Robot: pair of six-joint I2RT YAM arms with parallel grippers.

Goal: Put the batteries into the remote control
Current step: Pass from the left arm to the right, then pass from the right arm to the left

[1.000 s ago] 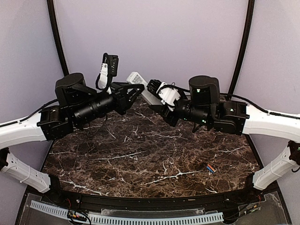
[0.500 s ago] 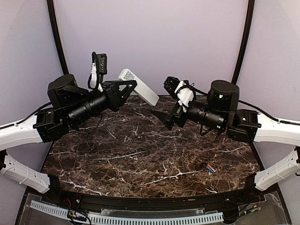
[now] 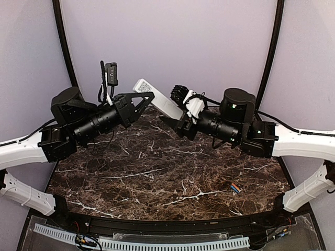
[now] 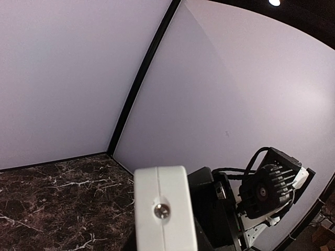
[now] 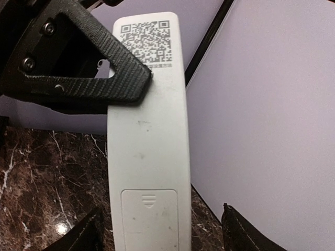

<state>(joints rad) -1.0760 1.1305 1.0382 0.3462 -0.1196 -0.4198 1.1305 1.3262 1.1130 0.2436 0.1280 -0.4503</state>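
Remote control (image 3: 161,104) gripped by L pincer (image 3: 148,97).

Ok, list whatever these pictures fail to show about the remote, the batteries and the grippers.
- Face of the remote control: hidden; the right wrist view shows only its stickered back.
- Lower end of the battery cover: cut off by the right wrist view's bottom edge.
- The batteries: in the top view only, too small to tell their ends.
- Far finger of the left gripper: behind the remote in the right wrist view.
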